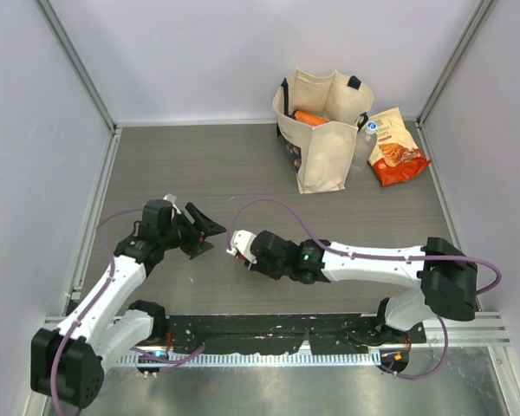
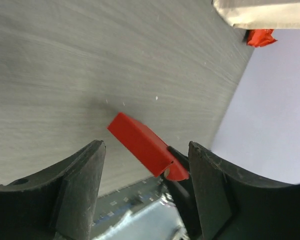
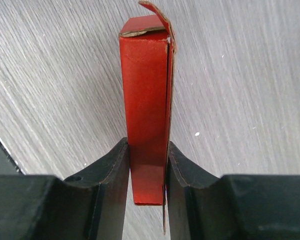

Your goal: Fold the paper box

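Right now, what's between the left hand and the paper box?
Nothing. Left wrist view shows bare tabletop between the open left hand and the paper box, which the right hand clamps.

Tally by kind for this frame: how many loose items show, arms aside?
paper box: 1
tote bag: 1
snack bag: 1
bottle: 1
orange item inside the tote: 1
Total: 5

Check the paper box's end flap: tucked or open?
Open: right wrist view shows the flap curling off the paper box end, untucked.
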Motion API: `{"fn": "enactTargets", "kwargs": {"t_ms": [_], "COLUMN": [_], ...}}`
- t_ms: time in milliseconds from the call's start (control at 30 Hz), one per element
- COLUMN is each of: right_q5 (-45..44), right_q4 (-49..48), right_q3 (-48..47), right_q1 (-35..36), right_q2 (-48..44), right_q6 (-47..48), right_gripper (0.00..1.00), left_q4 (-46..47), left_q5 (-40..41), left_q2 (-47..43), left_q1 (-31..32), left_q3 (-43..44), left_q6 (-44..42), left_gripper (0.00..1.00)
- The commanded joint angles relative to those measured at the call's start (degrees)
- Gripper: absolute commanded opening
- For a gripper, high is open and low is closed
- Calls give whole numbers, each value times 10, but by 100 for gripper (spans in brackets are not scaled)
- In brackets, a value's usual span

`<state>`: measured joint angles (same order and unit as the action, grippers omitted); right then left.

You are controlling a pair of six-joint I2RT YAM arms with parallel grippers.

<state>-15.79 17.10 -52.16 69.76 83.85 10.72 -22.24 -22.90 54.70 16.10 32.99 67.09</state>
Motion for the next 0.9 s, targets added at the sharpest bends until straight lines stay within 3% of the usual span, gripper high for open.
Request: {"fn": "enactTargets", "kwargs": {"t_ms": [0, 33, 133, 300, 567, 700, 800, 867], "right_q5": [129, 184, 243, 273, 285, 298, 309, 317], "right_q4": [110, 128, 167, 212, 228, 229, 224, 222], "right_q3": [-51, -57, -77, -127, -162, -163, -162, -160], "right_q1": [-53, -65, -108, -134, -148, -151, -156, -160], "right_q2": [-19, -14, 10, 58, 96, 97, 97, 95], "right_q6": [-56, -59, -58, -33, -3, 4, 4, 4], "right_gripper": [29, 29, 28, 28, 28, 28, 26, 26], "left_q4": [24, 42, 96, 234, 391, 410, 421, 410], "left_q5": [94, 96, 129, 170, 189, 187, 158, 150], "left_q2": [-59, -68, -100, -120, -70, -50, -22, -17], "left_q1": [2, 6, 41, 133, 192, 210, 213, 213], "left_q3": [3, -3, -29, -81, -118, -112, -109, -111], "left_q6": [-140, -148, -173, -230, -289, -317, -347, -345], "left_gripper": [69, 68, 66, 55, 41, 38, 27, 27]}}
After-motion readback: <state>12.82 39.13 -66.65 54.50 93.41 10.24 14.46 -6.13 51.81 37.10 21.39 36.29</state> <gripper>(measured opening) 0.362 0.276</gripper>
